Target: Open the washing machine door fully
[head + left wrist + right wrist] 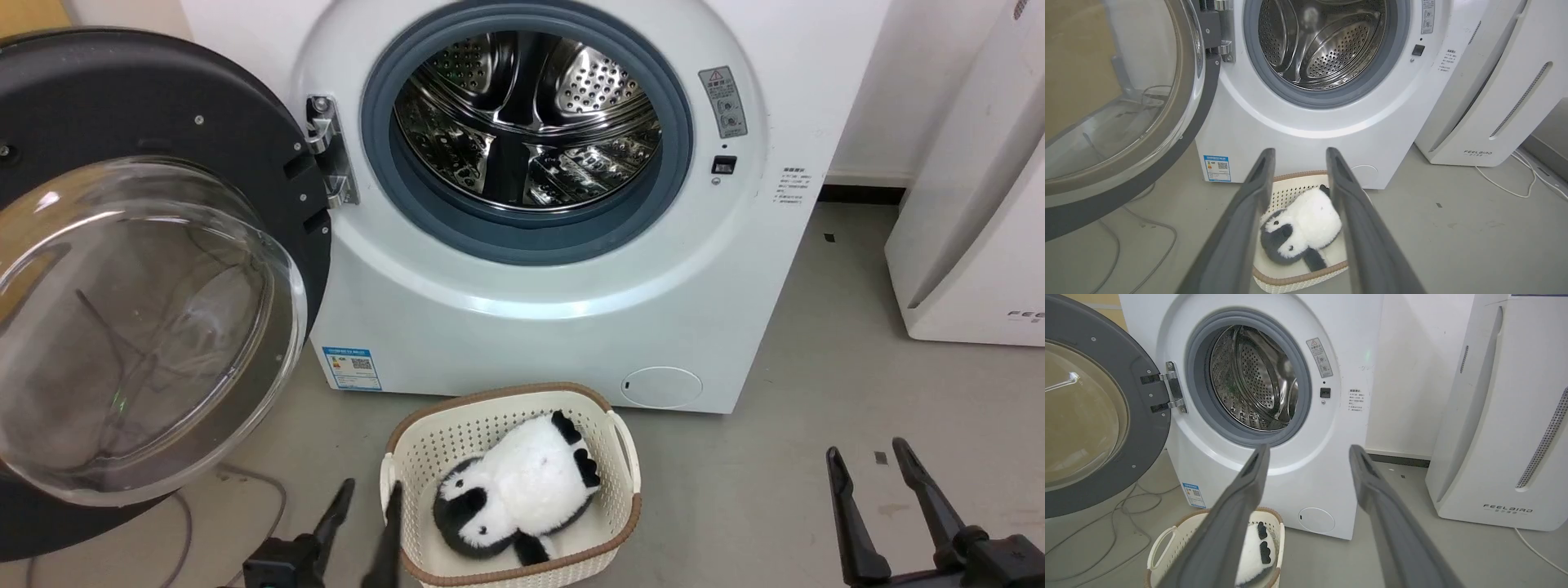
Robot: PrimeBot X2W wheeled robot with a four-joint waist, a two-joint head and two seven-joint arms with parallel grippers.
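The washing machine door [122, 98], a black disc with a bulging clear glass bowl [139, 327], stands swung out wide to the left on its metal hinge [326, 155]. It also fills the left of the left wrist view [1180, 134] and the right wrist view [1139, 416]. The steel drum [531, 114] lies exposed inside its grey rubber ring. My left gripper [369, 488] is low near the basket's left rim, open and empty [1300, 152], apart from the door. At the lower right, my right gripper [865, 449] is wide open and empty [1308, 449].
A cream basket [624, 445] holding a penguin plush [522, 486] sits on the floor in front of the machine. A white appliance [971, 229] stands to the right. Cables [245, 482] trail on the floor under the door.
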